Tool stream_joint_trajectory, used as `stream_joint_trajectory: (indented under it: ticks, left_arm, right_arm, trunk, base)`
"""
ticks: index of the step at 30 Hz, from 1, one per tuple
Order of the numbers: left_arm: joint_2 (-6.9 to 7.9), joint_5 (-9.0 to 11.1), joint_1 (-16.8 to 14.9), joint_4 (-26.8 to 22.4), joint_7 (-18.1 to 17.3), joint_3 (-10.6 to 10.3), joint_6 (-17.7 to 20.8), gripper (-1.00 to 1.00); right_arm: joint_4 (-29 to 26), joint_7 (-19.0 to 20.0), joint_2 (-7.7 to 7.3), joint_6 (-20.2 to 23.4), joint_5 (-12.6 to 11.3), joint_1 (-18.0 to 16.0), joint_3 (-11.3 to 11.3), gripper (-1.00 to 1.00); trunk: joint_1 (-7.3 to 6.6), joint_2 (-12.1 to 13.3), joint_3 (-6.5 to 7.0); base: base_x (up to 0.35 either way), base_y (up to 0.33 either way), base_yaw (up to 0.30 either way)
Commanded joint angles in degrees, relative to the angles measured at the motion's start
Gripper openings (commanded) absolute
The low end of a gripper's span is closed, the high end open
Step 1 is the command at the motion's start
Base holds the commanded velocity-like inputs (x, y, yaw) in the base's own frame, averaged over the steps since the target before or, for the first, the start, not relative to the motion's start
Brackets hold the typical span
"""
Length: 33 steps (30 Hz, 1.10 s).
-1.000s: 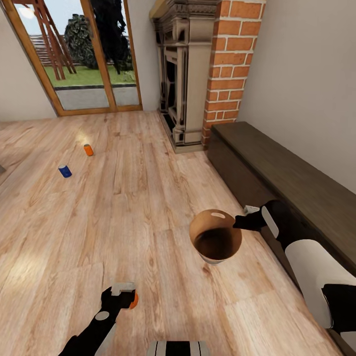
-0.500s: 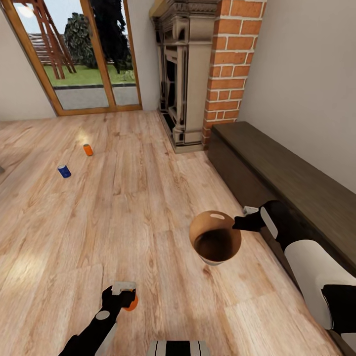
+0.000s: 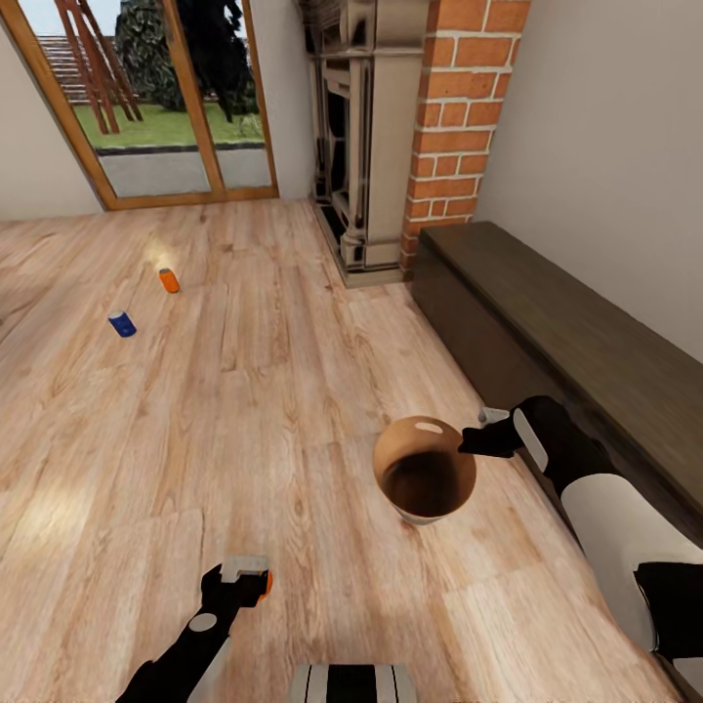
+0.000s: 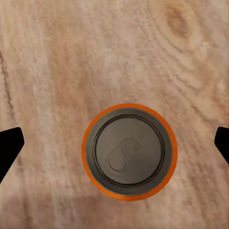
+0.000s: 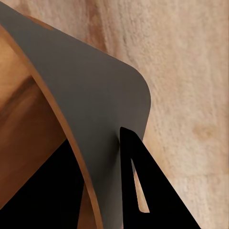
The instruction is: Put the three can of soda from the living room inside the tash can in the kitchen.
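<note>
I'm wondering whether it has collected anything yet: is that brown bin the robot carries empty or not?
Empty, as far as visible: the head view looks into the tash can and shows only a dark bare bottom, no cans inside.

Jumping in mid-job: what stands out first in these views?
The right gripper holds the tan bin by its rim, up off the wood floor. The left gripper is open, directly above an upright orange can. Farther off toward the glass doors, a blue can and another orange can stand on the floor.

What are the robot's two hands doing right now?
Left gripper: open, fingers wide of the orange can.
Right gripper: shut on the trash can rim.
</note>
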Motion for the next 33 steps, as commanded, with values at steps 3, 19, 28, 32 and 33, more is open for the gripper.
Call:
stream_joint_trajectory:
  ticks: [3, 19, 28, 32, 33]
  left_arm:
    - [0.0, 0.0, 0.0, -0.06, -0.03, 0.0, -0.03, 1.0]
    - [0.04, -0.04, 0.08, -0.07, -0.24, -1.44, 0.05, 1.0]
    - [0.09, 0.01, 0.14, -0.16, 0.55, -5.04, -0.08, 1.0]
    - [0.09, 0.05, 0.12, -0.16, 0.67, -5.21, -0.11, 1.0]
    - [0.09, 0.06, 0.11, -0.16, 0.69, -5.23, -0.12, 1.0]
  right_arm:
    - [-0.02, 0.19, 0.01, 0.17, -1.38, 0.02, -0.03, -1.0]
    - [-1.1, 0.16, 0.36, 0.17, -1.38, 0.13, 0.02, -1.0]
    - [-1.58, 0.15, 0.43, 0.17, -1.38, 0.18, 0.06, -1.0]
    - [-1.61, 0.11, 0.75, 0.17, -1.36, 0.21, 0.06, -1.0]
    - [-1.61, 0.08, 0.9, 0.17, -1.34, 0.21, 0.06, -1.0]
  trunk:
    - [-0.01, 0.0, -0.13]
    - [0.09, -0.06, -1.42]
    - [0.09, -0.06, -1.44]
    - [0.09, -0.06, -1.44]
    - [0.09, -0.06, -1.44]
  base:
    - [0.0, 0.0, 0.0]
    - [0.021, -0.002, 0.0]
    - [0.067, -0.011, 0.0]
    - [0.005, -0.001, 0.0]
    - [0.002, 0.0, 0.0]
